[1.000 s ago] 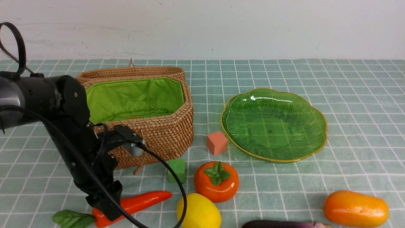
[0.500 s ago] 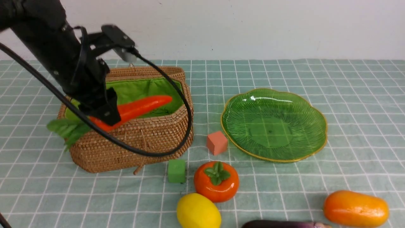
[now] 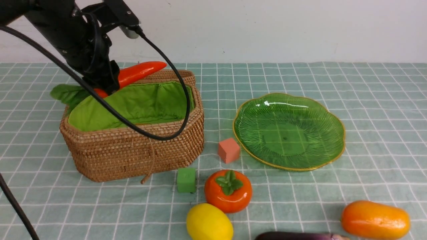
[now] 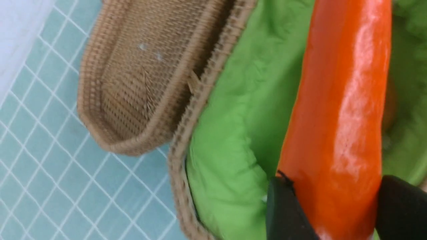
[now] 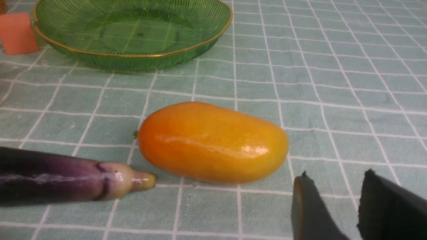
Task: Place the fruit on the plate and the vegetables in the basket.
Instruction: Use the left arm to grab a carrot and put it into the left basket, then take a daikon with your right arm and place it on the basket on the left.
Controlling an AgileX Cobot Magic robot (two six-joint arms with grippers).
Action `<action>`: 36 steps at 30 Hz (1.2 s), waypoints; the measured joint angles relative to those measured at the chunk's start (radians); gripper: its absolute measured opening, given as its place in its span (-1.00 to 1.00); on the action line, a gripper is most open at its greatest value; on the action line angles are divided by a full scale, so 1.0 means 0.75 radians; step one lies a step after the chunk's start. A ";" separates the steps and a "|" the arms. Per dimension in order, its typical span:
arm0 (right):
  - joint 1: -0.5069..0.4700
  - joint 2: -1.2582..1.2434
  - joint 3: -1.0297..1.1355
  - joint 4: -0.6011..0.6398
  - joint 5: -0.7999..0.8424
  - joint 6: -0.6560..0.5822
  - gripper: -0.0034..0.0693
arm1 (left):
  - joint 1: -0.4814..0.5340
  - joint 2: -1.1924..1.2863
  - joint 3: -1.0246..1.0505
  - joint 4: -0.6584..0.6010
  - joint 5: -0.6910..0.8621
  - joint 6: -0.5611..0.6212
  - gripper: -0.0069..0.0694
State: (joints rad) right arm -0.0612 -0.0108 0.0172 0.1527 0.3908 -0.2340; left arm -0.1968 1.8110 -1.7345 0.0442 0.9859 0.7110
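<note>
Clenching the left gripper [image 3: 106,87] on the thick end of the carrot [image 3: 140,71], above the rim of the basket [image 3: 133,153] at 11 o'clock, tip toward 2 o'clock. Keeping the right gripper [image 5: 337,181] parted and empty, near the mango [image 5: 213,143].

Judged mid-step: bringing a vegetable to the basket. Next: shift over the basket's middle, lower, let go.

Counting:
- one carrot
- one eggplant [image 3: 300,236]
- one lemon [image 3: 209,222]
- one persimmon [image 3: 228,190]
- one mango
- one pink cube [image 3: 229,150]
- one green cube [image 3: 186,180]
- one plate [image 3: 287,133], at 3 o'clock of the basket, bare of fruit
</note>
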 joint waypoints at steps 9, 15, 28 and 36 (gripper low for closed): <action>0.000 0.000 0.000 0.000 0.000 0.000 -0.24 | -0.001 0.056 0.000 -0.103 0.103 -0.001 0.74; 0.000 0.000 0.000 0.000 0.000 0.000 -0.24 | -0.001 -0.009 0.000 -0.151 0.243 -0.002 0.91; 0.000 0.000 0.000 0.000 0.000 0.000 -0.24 | -0.001 -0.673 0.000 -0.221 0.332 -0.604 0.30; 0.000 0.000 0.000 0.000 0.000 0.000 -0.24 | -0.001 -1.133 0.225 0.050 0.332 -1.239 -0.24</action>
State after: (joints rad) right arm -0.0612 -0.0108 0.0172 0.1527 0.3908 -0.2340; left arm -0.1976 0.9613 -1.5660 0.0815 1.2346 -0.2182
